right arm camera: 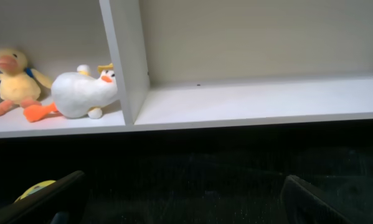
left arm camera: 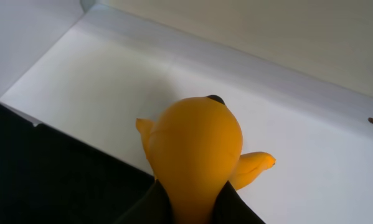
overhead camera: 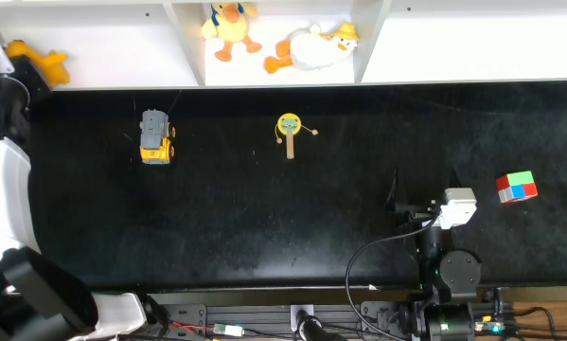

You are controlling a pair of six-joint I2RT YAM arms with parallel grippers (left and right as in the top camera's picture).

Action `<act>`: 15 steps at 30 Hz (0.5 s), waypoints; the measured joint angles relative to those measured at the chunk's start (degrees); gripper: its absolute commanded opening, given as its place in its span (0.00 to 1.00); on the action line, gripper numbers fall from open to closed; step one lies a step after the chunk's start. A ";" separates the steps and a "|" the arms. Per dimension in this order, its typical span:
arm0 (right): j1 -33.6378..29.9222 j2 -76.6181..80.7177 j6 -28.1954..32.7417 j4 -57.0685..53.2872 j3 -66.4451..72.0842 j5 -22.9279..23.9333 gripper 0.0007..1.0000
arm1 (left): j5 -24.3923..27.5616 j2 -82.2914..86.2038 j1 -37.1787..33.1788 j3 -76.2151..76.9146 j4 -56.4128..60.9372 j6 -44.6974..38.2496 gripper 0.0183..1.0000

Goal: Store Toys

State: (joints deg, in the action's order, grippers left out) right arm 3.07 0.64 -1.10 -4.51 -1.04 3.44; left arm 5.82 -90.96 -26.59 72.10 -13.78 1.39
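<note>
Desk: What does the left arm have?

Caption: The left gripper [left arm camera: 192, 208] is clamped on an orange duck toy [left arm camera: 195, 146]. The toy juts forward from the fingers over the floor of the left compartment of the white shelf [left arm camera: 99, 87], just past its front edge. The drop looks to be straight down.

Desk: And the right arm?

Caption: The right gripper [right arm camera: 183, 205] hangs above the black mat [overhead camera: 264, 218], jaws wide and empty. The colour cube [overhead camera: 516, 187] lies nearest it, the toy truck [overhead camera: 155, 135] is nearer the left arm, and the rattle [overhead camera: 290, 128] lies between them. Beyond, a yellow plush duck [overhead camera: 230, 26] and a white plush goose [overhead camera: 311, 47] occupy the middle compartment.
</note>
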 measured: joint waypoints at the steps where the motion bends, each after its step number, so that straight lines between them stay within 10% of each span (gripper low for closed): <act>1: 0.00 0.00 0.00 0.02 0.00 0.00 1.00 | -0.35 0.24 0.00 0.00 0.00 0.00 0.15; 15: 0.00 0.00 0.00 0.02 0.00 0.00 0.99 | -1.62 0.44 0.00 -0.02 3.06 0.00 0.14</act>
State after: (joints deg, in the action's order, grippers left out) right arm 3.07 0.64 -1.10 -4.49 -1.04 3.44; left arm 4.21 -90.52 -26.59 72.07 -10.72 1.39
